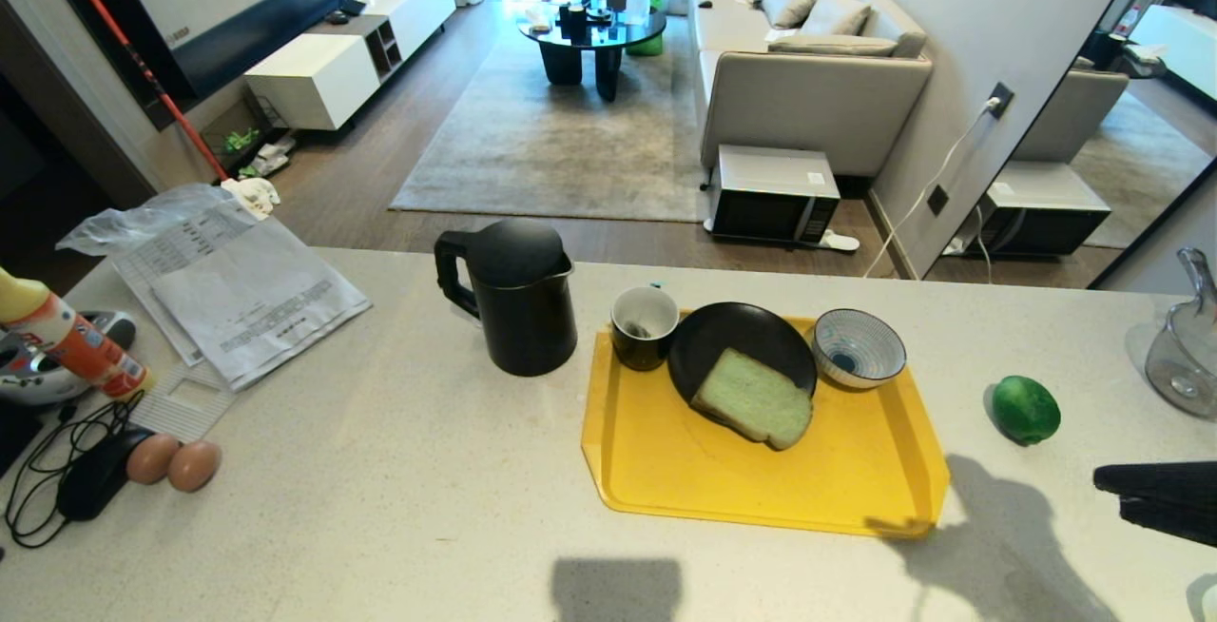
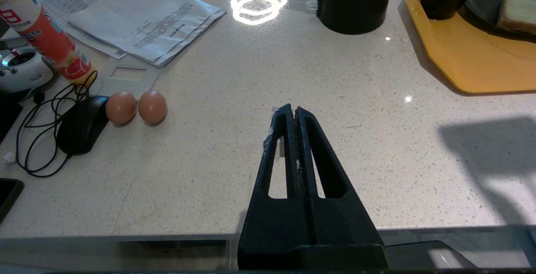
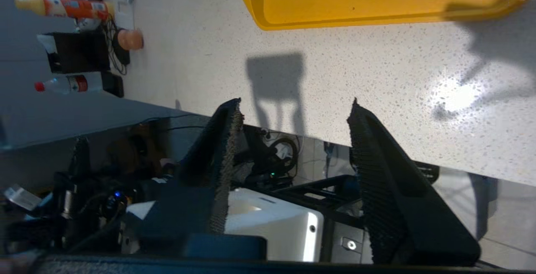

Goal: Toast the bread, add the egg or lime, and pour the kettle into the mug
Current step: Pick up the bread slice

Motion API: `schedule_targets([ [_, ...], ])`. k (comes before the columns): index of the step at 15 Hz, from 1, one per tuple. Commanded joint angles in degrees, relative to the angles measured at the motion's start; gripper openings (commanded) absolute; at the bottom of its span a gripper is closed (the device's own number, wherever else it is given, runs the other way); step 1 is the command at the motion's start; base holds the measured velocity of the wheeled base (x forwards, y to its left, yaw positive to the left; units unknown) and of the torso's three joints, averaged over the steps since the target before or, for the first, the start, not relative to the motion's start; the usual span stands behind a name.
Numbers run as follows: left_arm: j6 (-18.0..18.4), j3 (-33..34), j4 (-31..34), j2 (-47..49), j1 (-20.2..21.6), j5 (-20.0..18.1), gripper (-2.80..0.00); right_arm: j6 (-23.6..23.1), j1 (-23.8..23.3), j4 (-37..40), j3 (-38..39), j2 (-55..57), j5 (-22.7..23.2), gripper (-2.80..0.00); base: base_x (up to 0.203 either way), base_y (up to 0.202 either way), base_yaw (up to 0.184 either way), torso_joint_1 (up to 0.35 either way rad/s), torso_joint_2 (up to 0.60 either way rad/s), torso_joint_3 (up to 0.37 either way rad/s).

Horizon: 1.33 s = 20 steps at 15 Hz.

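Bread (image 1: 756, 400): on black plate (image 1: 723, 337), on yellow tray (image 1: 761, 479)
Mug (image 1: 644, 325): tray's far left corner
Kettle (image 1: 513, 297): just left of tray
Lime (image 1: 1026, 409): right of tray
Left gripper (image 2: 292, 112): fingers together, empty
Right gripper (image 3: 295, 106): spread apart, empty, raised, at far right of head view

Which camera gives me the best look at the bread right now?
Head view: the whole bread shows, leaning over the black plate's rim onto the yellow tray. Left wrist view catches only a corner; right wrist view misses it.

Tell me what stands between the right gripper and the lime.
Nothing visible. The right gripper, jaws open, sits at the counter's right edge; only bare counter lies between it and the lime.
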Motion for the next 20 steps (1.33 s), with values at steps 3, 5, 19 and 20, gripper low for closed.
schedule_targets([
  [3, 0.05, 0.97, -0.01, -0.13, 0.01, 0.00, -2.80, 1.62, 0.14, -11.15, 7.48, 7.50, 0.10, 0.00, 0.000, 0.000, 0.000, 0.000, 0.00, 0.000],
  [5, 0.05, 0.97, -0.04, -0.13, 0.01, 0.00, -2.80, 1.79, 0.42, -18.09, 11.68, 11.09, -0.43, 0.00, 0.000, 0.000, 0.000, 0.000, 0.00, 0.000],
  [19, 0.05, 0.97, -0.05, -0.13, 0.01, 0.00, -2.80, 22.59, 22.71, -39.65, 6.76, 44.47, -25.70, 0.00, 0.000, 0.000, 0.000, 0.000, 0.00, 0.000],
  [20, 0.05, 0.97, 0.00, -0.13, 0.01, 0.00, -2.80, 22.98, 22.71, -40.20, 6.25, 45.63, -25.10, 0.00, 0.000, 0.000, 0.000, 0.000, 0.00, 0.000],
])
